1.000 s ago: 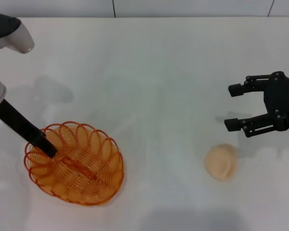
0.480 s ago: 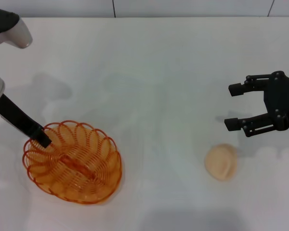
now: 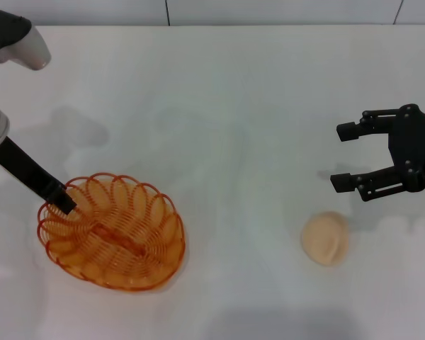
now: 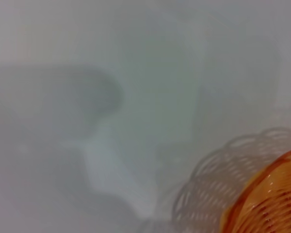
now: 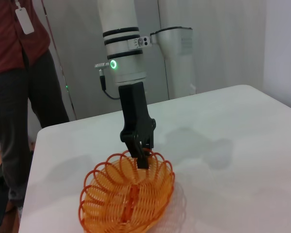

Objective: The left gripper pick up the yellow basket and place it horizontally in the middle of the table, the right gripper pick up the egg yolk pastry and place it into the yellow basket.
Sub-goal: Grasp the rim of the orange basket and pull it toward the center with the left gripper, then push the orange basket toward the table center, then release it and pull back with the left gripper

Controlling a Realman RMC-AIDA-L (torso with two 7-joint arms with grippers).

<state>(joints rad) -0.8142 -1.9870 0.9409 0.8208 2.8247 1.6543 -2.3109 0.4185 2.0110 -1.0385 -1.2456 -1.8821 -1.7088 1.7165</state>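
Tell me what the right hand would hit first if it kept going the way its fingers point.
Probably nothing soon: the right hand points across bare table, passing behind the egg yolk pastry. Its height is unclear.

yellow basket (image 3: pixel 112 231): 1 | egg yolk pastry (image 3: pixel 325 239): 1 | grippers: 2

Walls: plain pale grey panels (image 5: pixel 223 43) behind.
Surface: flat white tabletop (image 3: pixel 227 106).
Bystander: person in dark-red shirt (image 5: pixel 12 53).

Glossy translucent orange wire basket (image 3: pixel 112 231), matt beige pastry (image 3: pixel 326 239), smooth white table (image 3: pixel 234 127).
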